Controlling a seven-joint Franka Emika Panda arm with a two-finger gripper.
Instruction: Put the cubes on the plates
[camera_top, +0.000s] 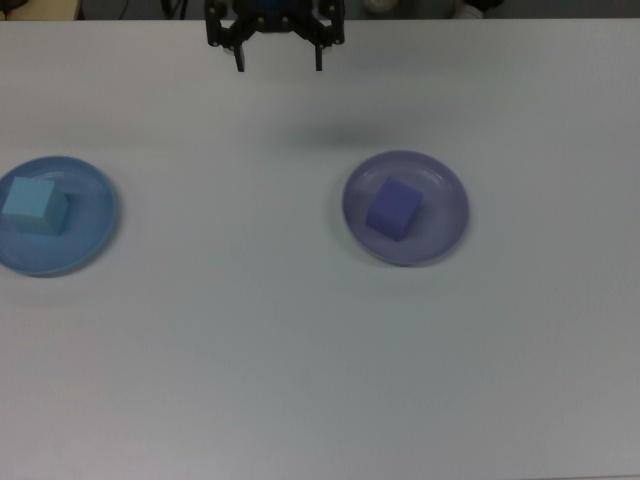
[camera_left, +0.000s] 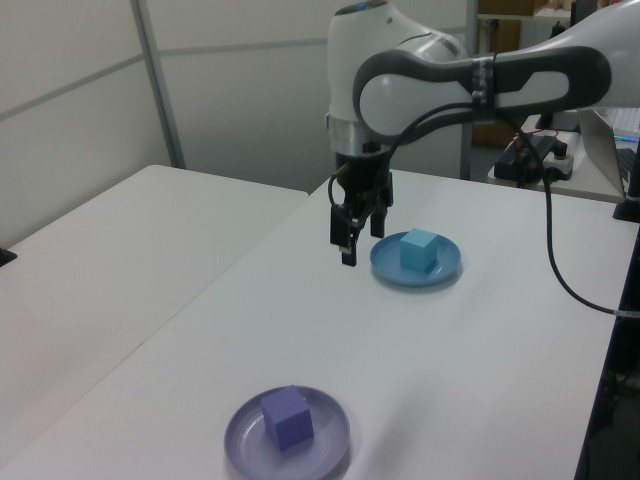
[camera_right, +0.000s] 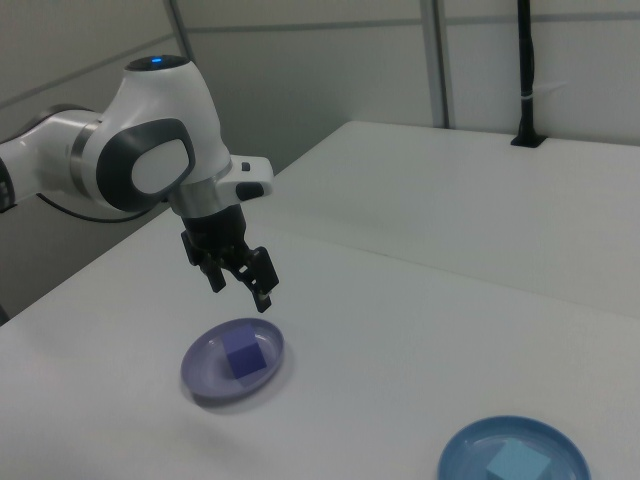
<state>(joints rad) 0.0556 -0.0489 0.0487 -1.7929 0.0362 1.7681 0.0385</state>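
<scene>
Hovering above the white table (camera_top: 300, 350), my gripper (camera_top: 278, 57) hangs empty with its fingers spread apart, at the top view's upper edge, well apart from both plates. I see the cyan cube (camera_top: 29, 204) sitting on the light blue plate (camera_top: 92, 235) at the top view's left. I see the purple cube (camera_top: 392, 209) resting on the lavender plate (camera_top: 440, 235), right of centre. Neither cube touches the gripper.

My arm (camera_left: 470, 80) is glossy white with dark grey joint bands, a blue light on top, black gripper (camera_left: 352, 235), black cable (camera_left: 556, 270) trailing.
</scene>
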